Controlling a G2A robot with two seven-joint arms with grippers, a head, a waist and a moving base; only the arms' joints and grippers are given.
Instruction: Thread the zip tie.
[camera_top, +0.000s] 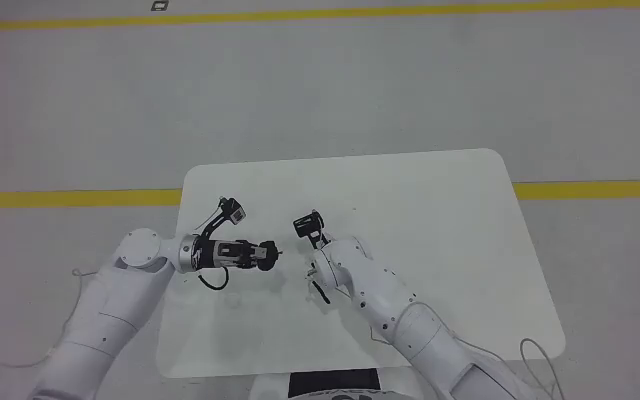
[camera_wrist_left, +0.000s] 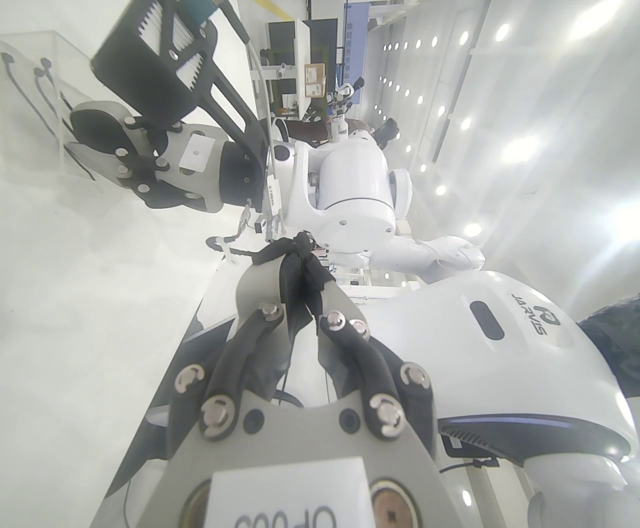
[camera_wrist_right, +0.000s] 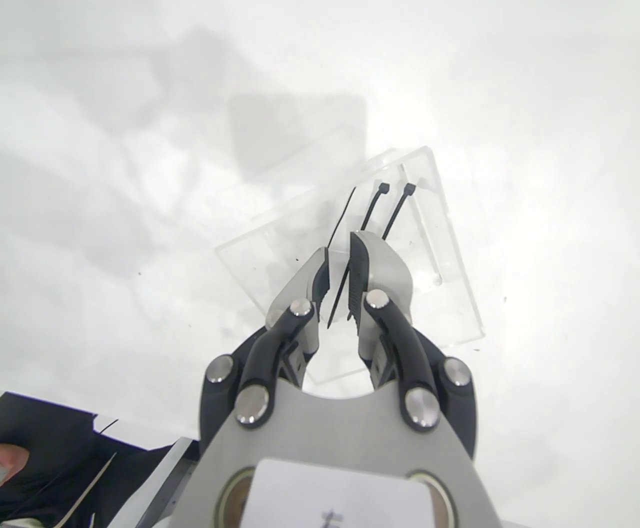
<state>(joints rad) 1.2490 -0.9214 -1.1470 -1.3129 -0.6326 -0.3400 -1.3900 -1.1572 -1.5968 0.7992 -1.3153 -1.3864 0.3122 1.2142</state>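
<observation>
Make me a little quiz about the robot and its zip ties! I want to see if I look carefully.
1. True or false: the right gripper hovers above the clear tray.
2. What colour are the spare zip ties in that tray? A red, B black, C yellow.
3. Which gripper is shut on a zip tie of its own?

Key
1. True.
2. B.
3. The left gripper.
</observation>
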